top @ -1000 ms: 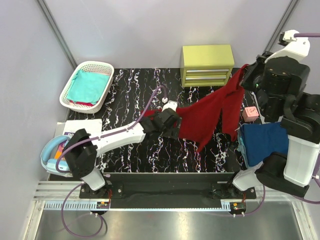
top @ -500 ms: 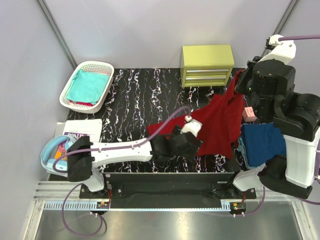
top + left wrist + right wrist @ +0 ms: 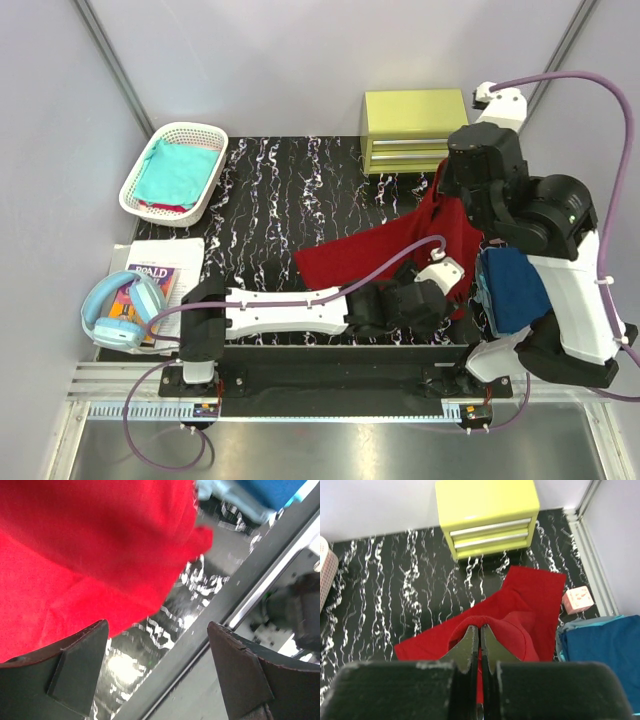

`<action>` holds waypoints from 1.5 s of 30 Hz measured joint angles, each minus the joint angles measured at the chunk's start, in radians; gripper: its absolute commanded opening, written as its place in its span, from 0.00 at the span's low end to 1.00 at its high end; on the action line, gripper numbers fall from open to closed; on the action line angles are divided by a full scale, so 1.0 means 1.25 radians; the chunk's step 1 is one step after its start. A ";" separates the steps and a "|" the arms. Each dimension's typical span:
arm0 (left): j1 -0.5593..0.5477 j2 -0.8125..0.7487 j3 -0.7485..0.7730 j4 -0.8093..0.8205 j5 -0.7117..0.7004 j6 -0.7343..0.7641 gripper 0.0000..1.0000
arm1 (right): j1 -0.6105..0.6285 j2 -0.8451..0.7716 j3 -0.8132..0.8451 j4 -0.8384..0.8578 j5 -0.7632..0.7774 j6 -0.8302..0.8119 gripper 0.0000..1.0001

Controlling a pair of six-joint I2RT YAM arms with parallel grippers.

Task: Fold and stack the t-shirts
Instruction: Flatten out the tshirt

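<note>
The dark red t-shirt (image 3: 385,245) hangs from my right gripper (image 3: 480,628), which is shut on a fold of it, and its lower part trails left onto the black marbled table (image 3: 270,200). In the right wrist view the red t-shirt (image 3: 530,600) spreads out below the jaws. My left gripper (image 3: 157,650) stands open at the table's front edge, just under the shirt's lower right hem (image 3: 90,555), with nothing between its fingers. A blue t-shirt (image 3: 515,285) lies folded on a light blue one at the right. A teal t-shirt (image 3: 178,170) sits in the basket.
The white lattice basket (image 3: 190,128) stands at the back left and a yellow drawer unit (image 3: 415,130) at the back. A small pink block (image 3: 577,599) lies by the blue shirt. Headphones (image 3: 118,305) and a book (image 3: 152,272) lie at the front left.
My left arm has swept right along the table's front, from the shirt's left end to under its right hem. The right arm moved inward, and the shirt's left part now lies on the table.
</note>
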 measured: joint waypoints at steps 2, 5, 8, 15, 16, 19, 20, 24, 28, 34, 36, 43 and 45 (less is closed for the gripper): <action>0.001 0.014 0.031 0.002 0.000 0.012 0.87 | 0.000 0.007 -0.014 0.001 -0.014 0.005 0.00; 0.001 0.036 0.069 0.003 0.003 0.024 0.88 | 0.000 0.028 -0.017 0.004 -0.032 0.009 0.00; 0.001 0.061 0.099 0.002 0.011 0.031 0.89 | 0.000 0.056 -0.016 0.006 -0.050 0.012 0.00; 0.001 0.113 0.125 0.001 0.039 0.034 0.90 | 0.000 0.107 0.010 0.010 -0.078 0.011 0.00; 0.001 0.120 0.125 -0.002 0.044 0.034 0.90 | 0.000 0.107 0.015 0.010 -0.080 0.011 0.00; 0.001 0.138 0.125 -0.004 0.055 0.034 0.90 | 0.000 0.107 0.036 0.010 -0.080 0.011 0.00; 0.001 0.145 0.125 -0.005 0.060 0.034 0.90 | 0.000 0.107 0.044 0.010 -0.080 0.010 0.00; 0.001 0.166 0.124 -0.008 0.085 0.033 0.89 | 0.000 0.106 0.060 0.010 -0.079 0.008 0.00; 0.001 0.189 0.127 -0.009 0.105 0.033 0.89 | 0.000 0.105 0.060 0.009 -0.079 0.009 0.00; 0.001 0.245 0.167 -0.020 0.105 0.037 0.92 | 0.000 0.105 0.060 0.000 -0.080 0.009 0.00; 0.001 0.269 0.200 -0.036 0.097 0.040 0.92 | 0.000 0.105 0.060 -0.003 -0.081 0.010 0.00; 0.021 0.305 0.261 -0.058 0.090 0.040 0.44 | 0.000 0.105 0.060 -0.010 -0.082 0.014 0.00; 0.038 0.305 0.259 -0.062 0.088 0.031 0.29 | 0.000 0.104 0.060 -0.011 -0.082 0.014 0.00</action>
